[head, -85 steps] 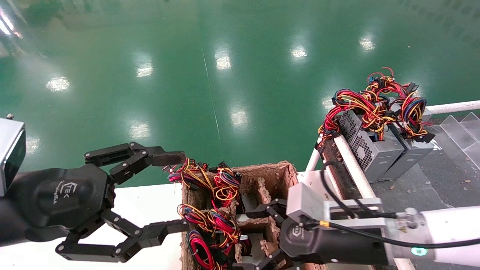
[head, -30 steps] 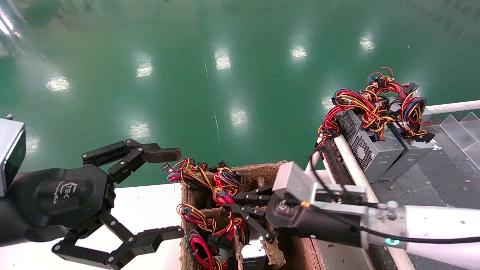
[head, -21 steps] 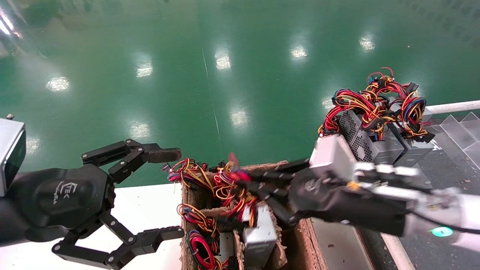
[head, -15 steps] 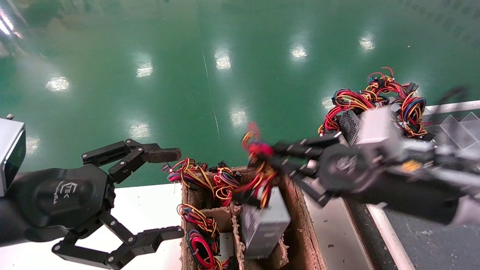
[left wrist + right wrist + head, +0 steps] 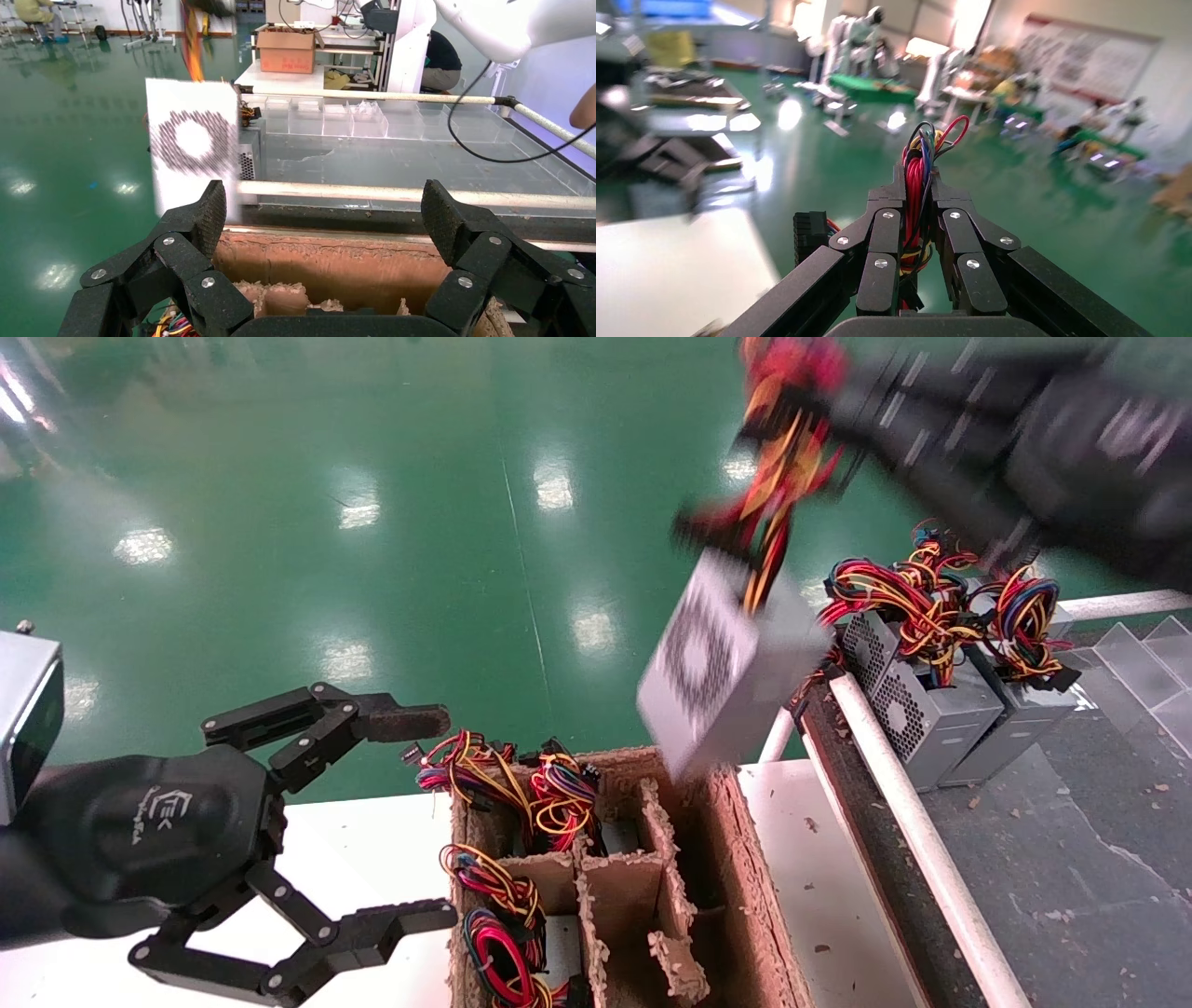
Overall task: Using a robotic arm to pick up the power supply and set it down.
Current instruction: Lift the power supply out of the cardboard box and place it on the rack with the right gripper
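Observation:
The power supply (image 5: pixel 717 663), a grey metal box with a round vent grille, hangs in the air above the far right corner of the brown tray (image 5: pixel 736 877). It dangles by its red, yellow and black wires (image 5: pixel 773 495). My right gripper (image 5: pixel 829 379), high at the upper right, is shut on that wire bundle (image 5: pixel 916 175); the right wrist view shows both fingers (image 5: pixel 958 232) clamped against it. The box also shows in the left wrist view (image 5: pixel 193 151), beyond my left gripper (image 5: pixel 325 214). The left gripper (image 5: pixel 419 817) stands open and empty, left of the tray.
The partitioned pulp tray holds more wire bundles (image 5: pixel 521 794) in its left cells. Other power supplies (image 5: pixel 931 710) with wires stand on the grey surface at right, behind a white rail (image 5: pixel 913 840). A white table top (image 5: pixel 354 840) lies under the left gripper.
My right gripper closed on the wires inside the tray, then pulled the power supply up out of its cell and swung it up and to the right. The left arm stayed put.

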